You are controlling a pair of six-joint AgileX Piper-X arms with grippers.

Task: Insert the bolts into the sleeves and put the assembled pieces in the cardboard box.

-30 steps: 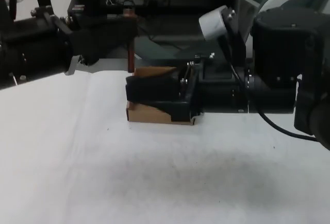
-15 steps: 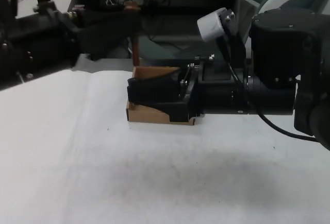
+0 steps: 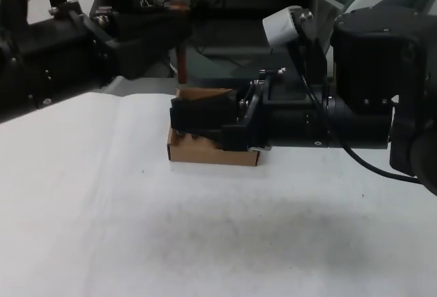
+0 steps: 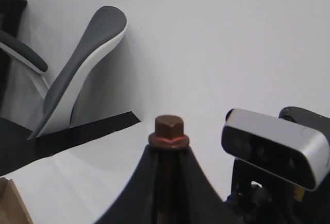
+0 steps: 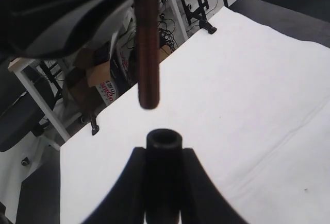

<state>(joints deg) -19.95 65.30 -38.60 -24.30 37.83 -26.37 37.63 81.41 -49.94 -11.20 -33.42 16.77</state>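
Note:
In the left wrist view my left gripper (image 4: pixel 168 151) is shut on a brown bolt (image 4: pixel 168 131), hex head upward between the fingers. From the right wrist view the bolt's shaft (image 5: pixel 148 54) hangs upright, its lower tip a short way above the open mouth of a black sleeve (image 5: pixel 164 140). My right gripper (image 5: pixel 164 157) is shut on that sleeve and holds it upright. In the high view the bolt (image 3: pixel 181 65) is above and behind the cardboard box (image 3: pixel 205 155), and the right gripper (image 3: pixel 183 121) hovers over the box, hiding its inside.
White cloth (image 3: pixel 205 229) covers the bench. The right arm's bulky body (image 3: pixel 355 106) and its wrist camera (image 3: pixel 283 27) fill the right side. Dark racks and cables stand behind the bench. A chair back (image 4: pixel 87 64) is seen beyond the left arm.
The left arm has moved the bolt only slightly, keeping it above the box. The right gripper with the sleeve has stayed almost still over the box.

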